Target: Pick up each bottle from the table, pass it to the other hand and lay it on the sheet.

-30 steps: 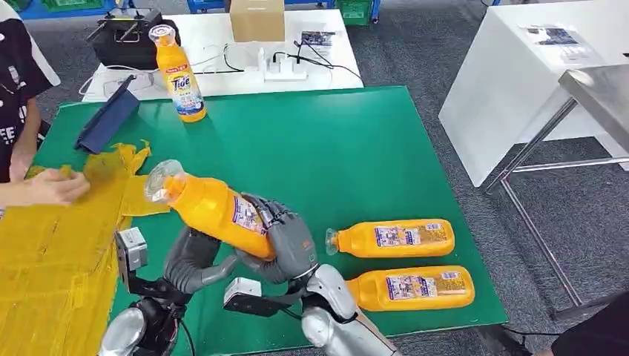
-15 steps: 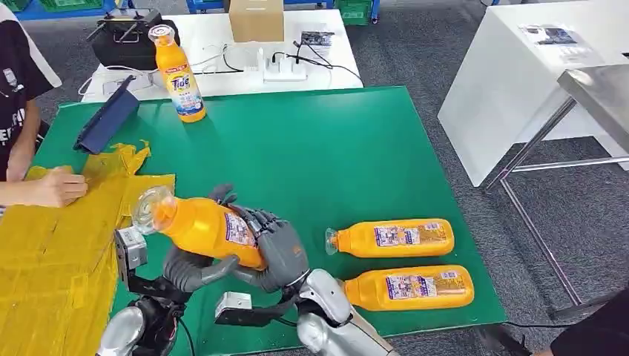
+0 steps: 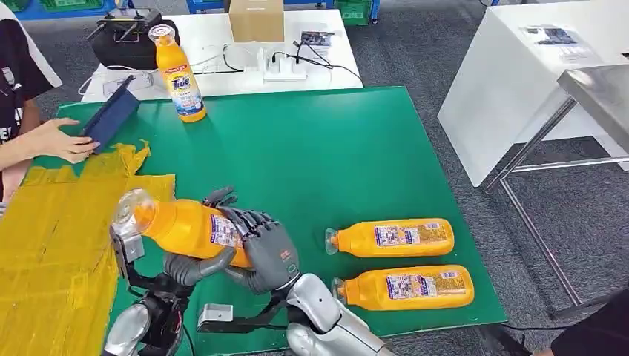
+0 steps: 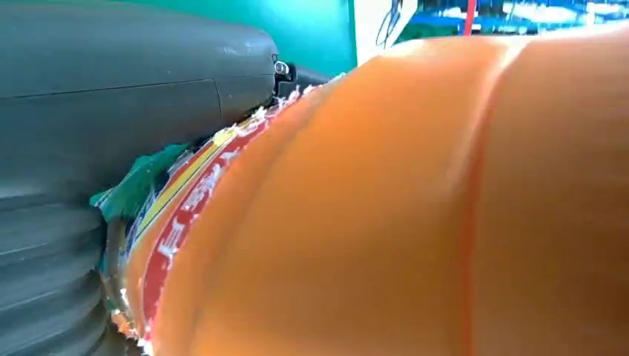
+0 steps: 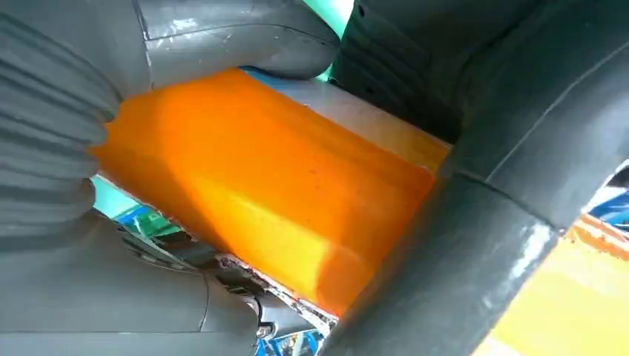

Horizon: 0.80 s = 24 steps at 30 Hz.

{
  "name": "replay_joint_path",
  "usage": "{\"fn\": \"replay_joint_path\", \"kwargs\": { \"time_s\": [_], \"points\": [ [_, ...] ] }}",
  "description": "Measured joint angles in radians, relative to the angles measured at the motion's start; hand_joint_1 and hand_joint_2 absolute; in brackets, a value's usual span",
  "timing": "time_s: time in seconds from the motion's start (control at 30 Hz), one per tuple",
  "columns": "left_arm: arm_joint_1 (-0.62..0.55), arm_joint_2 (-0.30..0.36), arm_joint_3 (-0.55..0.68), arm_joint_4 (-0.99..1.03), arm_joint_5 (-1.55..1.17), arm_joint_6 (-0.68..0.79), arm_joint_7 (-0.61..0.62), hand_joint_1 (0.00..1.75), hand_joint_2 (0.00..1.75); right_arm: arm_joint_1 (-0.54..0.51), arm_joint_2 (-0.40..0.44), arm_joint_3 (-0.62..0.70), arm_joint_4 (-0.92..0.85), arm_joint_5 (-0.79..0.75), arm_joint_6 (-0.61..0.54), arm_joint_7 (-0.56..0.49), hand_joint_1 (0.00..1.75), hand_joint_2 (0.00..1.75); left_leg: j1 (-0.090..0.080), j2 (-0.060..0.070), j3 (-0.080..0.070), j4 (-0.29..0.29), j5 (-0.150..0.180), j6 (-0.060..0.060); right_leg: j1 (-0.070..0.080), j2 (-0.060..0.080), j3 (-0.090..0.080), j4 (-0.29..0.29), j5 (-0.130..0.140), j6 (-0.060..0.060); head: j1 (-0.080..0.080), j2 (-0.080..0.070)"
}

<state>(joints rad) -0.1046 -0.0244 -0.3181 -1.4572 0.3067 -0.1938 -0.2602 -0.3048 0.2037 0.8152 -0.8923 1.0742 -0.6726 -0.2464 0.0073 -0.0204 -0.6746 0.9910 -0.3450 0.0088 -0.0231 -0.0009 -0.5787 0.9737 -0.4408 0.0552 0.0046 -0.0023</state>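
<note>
Held bottle (image 3: 185,226) shifts left toward yellow sheet (image 3: 52,245) vs 1 s ago. Both hands grip it: left hand (image 3: 194,265) under, right hand (image 3: 263,248) fingers clamped on base, above table (image 3: 326,156).

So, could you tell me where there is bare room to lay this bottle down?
The yellow sheet is bare below the person's hand. The green mat is open between the upright bottle and the two lying bottles; that near right corner is crowded.
</note>
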Motion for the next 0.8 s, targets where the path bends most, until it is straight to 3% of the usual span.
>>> {"fn": "replay_joint_path", "kwargs": {
  "time_s": [0.7,0.73,0.77,0.8],
  "points": [
    [0.025,-0.043,0.024,-0.013,0.037,0.077,-0.039,1.75,1.75,-0.026,0.006,0.015,0.034,-0.051,-0.007,-0.022,1.75,1.75,0.0,0.0,0.0,0.0,0.0,0.0,0.0,0.0,0.0,0.0,0.0,0.0,0.0,0.0],
    [0.026,-0.044,0.024,-0.013,0.038,0.077,-0.039,1.75,1.75,-0.026,0.007,0.015,0.034,-0.051,-0.007,-0.022,1.54,1.75,0.0,0.0,0.0,0.0,0.0,0.0,0.0,0.0,0.0,0.0,0.0,0.0,0.0,0.0],
    [0.026,-0.044,0.024,-0.013,0.038,0.077,-0.039,1.75,1.75,-0.026,0.007,0.015,0.035,-0.051,-0.007,-0.022,0.0,1.75,0.0,0.0,0.0,0.0,0.0,0.0,0.0,0.0,0.0,0.0,0.0,0.0,0.0,0.0],
    [0.026,-0.044,0.024,-0.013,0.038,0.077,-0.039,1.75,1.75,-0.026,0.008,0.015,0.035,-0.051,-0.007,-0.021,0.0,1.75,0.0,0.0,0.0,0.0,0.0,0.0,0.0,0.0,0.0,0.0,0.0,0.0,0.0,0.0]
  ]
}}
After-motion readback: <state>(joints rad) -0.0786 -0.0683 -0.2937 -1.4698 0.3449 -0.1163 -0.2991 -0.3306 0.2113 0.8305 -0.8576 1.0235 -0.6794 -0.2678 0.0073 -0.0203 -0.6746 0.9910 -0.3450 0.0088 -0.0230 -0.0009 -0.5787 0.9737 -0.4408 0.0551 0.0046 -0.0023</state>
